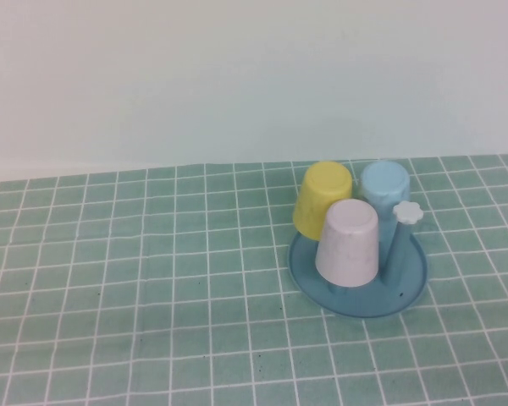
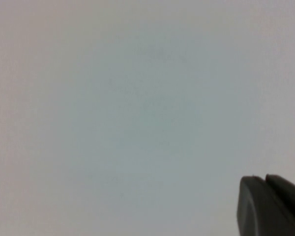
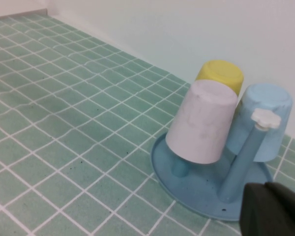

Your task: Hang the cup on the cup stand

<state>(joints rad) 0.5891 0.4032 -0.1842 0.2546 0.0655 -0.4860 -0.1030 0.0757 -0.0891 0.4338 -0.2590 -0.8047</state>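
Green tiled table (image 1: 110,279) bears the blue cup stand (image 1: 411,288), the smooth tapered pink cup (image 1: 348,241) inverted on a peg, apart from the right gripper (image 3: 273,209) at its 5 o'clock and the left gripper (image 2: 270,204) facing blank wall, both shut and empty.

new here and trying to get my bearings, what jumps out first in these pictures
Three upturned cups crowd the blue cup stand at the table's right: the pale pink cup in front, a yellow cup and a light blue cup behind, one white-knobbed peg still bare. The right gripper sits near the stand; the left gripper faces blank wall.

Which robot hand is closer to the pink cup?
Right. The right gripper sits just beside the cup stand holding the pink cup. The left gripper faces only blank wall, away from it.
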